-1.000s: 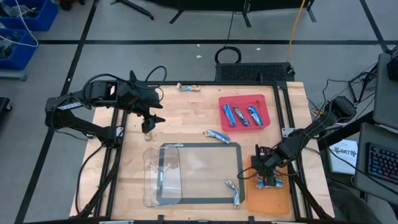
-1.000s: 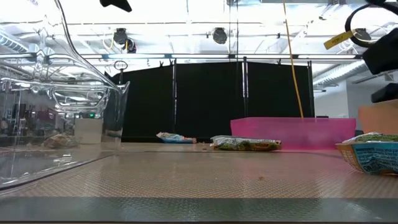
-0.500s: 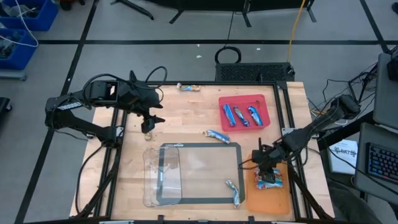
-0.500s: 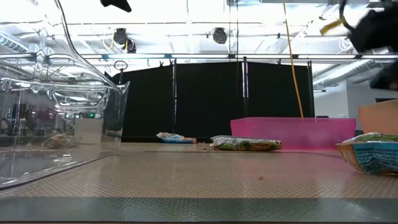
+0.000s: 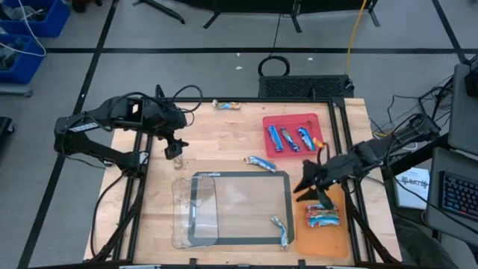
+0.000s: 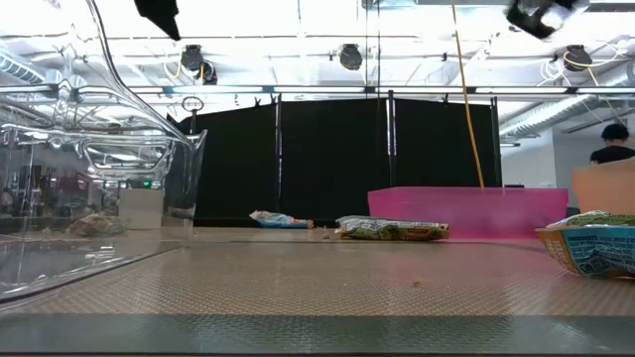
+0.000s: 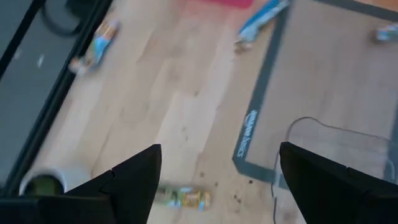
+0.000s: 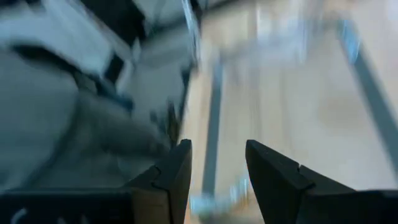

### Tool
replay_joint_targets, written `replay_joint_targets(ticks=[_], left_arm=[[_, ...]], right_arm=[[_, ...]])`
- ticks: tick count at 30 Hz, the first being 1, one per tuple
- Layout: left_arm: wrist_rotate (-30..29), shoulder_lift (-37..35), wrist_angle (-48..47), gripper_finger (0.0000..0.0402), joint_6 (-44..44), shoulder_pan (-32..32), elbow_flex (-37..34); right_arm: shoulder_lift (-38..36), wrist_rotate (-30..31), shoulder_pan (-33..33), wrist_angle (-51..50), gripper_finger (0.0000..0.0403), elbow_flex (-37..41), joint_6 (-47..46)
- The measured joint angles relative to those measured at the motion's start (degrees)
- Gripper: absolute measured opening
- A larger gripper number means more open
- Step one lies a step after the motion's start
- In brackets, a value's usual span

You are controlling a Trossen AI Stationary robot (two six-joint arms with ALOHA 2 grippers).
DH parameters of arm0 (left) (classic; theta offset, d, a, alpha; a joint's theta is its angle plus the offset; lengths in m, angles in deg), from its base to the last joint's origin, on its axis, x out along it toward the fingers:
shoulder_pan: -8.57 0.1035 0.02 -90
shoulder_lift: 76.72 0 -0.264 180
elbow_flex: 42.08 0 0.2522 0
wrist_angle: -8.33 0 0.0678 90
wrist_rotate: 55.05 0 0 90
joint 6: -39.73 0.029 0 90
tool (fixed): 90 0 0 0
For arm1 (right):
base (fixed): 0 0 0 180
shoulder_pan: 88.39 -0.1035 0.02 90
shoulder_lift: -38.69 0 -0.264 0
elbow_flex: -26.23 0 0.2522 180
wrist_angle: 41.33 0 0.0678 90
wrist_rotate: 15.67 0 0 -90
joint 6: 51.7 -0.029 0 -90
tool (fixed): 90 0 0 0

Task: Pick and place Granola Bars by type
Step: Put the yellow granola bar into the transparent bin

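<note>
Three blue granola bars (image 5: 291, 138) lie in the red tray (image 5: 314, 119). Multicoloured bars (image 5: 323, 217) lie on the orange tray (image 5: 328, 239). Loose bars lie flat on the table: a blue one (image 5: 260, 161), one at the far edge (image 5: 228, 105), one on the mat (image 5: 281, 228) and a tan-green one (image 7: 183, 198). My left gripper (image 7: 219, 149) hangs open above the tan-green bar, touching nothing. My right gripper (image 5: 310, 187) hovers open and empty over the table, above the far end of the orange tray.
A clear plastic container (image 5: 196, 213) lies on the left part of the dark-edged mat (image 5: 239, 175). A small white pot (image 7: 38, 184) stands close to the tan-green bar. Black frame rails run along the table's left and right edges.
My right gripper has risen off the orange tray and tipped from pointing down toward level, shifting toward the far edge; the multicoloured bars stay lying on the tray. My left gripper has tipped a little further downward in place.
</note>
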Motion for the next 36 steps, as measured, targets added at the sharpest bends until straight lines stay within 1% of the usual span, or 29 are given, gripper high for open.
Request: replay_joint_targets(ticks=[3,6,9,12,16,19,23,26,30,36], left_arm=[[-1.5,0.5,-3.5,0.0334,-9.1,0.8,0.0],[-2.8,1.0,-8.9,0.0335,-21.5,1.8,-0.1],[-3.4,1.2,-12.7,0.0335,-30.1,2.2,-0.1],[-5.2,1.0,-13.0,0.0335,-36.6,2.2,-0.3],[-7.8,0.7,-13.0,0.0336,-44.5,2.2,-2.8],[-8.9,0.7,-13.0,0.0335,-48.7,2.2,-6.5],[-9.1,0.7,-12.8,0.0335,-53.7,2.2,-14.3],[-9.1,0.7,-12.3,0.0335,-58.1,2.2,-20.7],[-8.4,0.5,-9.3,0.0335,-63.0,2.5,-28.3],[-5.0,0.5,0.0,0.0335,-65.9,3.4,-37.3]], right_arm=[[-1.2,3.7,2.0,8.1,0.0142,0.0,2.3],[-2.0,7.3,3.8,15.3,0.0142,0.0,4.9],[-2.1,10.6,5.5,21.6,0.0141,0.0,8.5],[-2.1,14.8,6.7,27.3,0.0142,0.0,14.8],[-1.3,19.7,7.8,34.5,0.0151,0.0,25.9],[-0.9,22.5,8.5,38.7,0.0159,0.0,33.3],[-0.3,24.0,9.4,38.7,0.0168,0.0,38.0],[0.3,23.9,9.9,38.6,0.0169,0.0,39.3],[0.9,23.8,10.5,38.6,0.0169,0.0,39.1],[1.5,23.8,10.6,38.6,0.0167,0.0,38.2]])
